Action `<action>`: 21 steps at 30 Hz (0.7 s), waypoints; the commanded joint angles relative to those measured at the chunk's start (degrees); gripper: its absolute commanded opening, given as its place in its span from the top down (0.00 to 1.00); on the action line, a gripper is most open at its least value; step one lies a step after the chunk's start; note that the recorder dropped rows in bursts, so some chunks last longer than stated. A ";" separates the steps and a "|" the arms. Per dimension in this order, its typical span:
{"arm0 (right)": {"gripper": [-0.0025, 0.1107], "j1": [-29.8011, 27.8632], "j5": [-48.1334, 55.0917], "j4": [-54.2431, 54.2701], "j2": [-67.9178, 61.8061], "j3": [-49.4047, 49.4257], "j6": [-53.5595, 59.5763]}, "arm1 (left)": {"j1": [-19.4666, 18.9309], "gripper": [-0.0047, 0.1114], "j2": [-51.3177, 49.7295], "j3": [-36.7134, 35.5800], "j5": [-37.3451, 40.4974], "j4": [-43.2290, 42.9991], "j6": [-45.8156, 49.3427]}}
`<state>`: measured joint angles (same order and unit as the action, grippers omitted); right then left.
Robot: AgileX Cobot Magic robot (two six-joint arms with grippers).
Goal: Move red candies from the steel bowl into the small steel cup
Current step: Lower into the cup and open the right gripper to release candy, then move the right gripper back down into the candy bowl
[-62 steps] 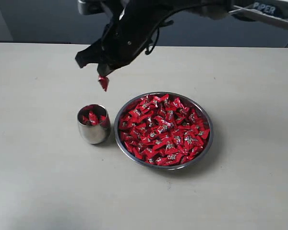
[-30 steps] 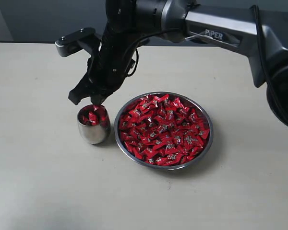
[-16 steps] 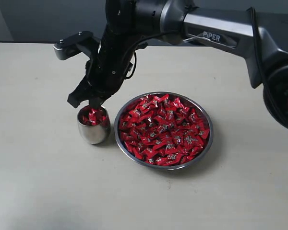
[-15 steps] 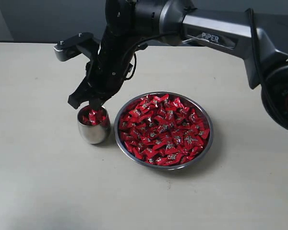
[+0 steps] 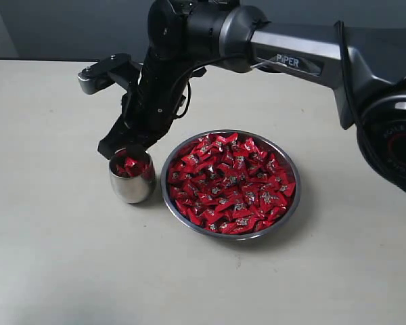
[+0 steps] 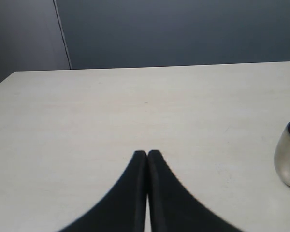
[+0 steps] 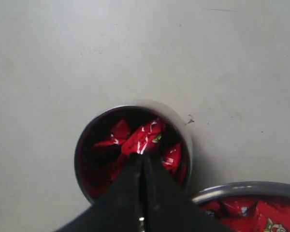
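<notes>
One red-wrapped candy [image 7: 144,137] sits at the tips of your right hand [image 7: 143,158], fingers pressed together over the small rounded steel cup [image 5: 132,189]; whether it's pinched, I cannot tell. Part them centred above the cup's mouth, then rise straight; the wide shallow steel bowl [image 5: 231,236] lies just beside the cup.

- a pale beige table [image 5: 54,271] with a smooth, matte top fills most of every view.
- a dark grey-blue wall [image 5: 47,27] stands just behind the table's far edge.
- in the left wrist view a thin seam [image 6: 62,34] runs up that wall from the table's far edge, with a greyer panel on one side and a bluer one on the other.
- a tiny dark speck [image 6: 145,102] lies on the table, nearer its far edge.
</notes>
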<state>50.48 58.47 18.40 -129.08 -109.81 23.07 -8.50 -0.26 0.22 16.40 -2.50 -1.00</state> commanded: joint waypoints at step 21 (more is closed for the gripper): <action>0.98 -0.26 -3.63 -11.89 3.77 -4.15 -11.92 | 0.11 0.96 0.26 -0.22 -0.10 -0.07 -0.15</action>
<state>50.48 56.55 8.85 -126.24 -113.67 15.29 -8.50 -0.26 0.22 16.40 -2.50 -1.00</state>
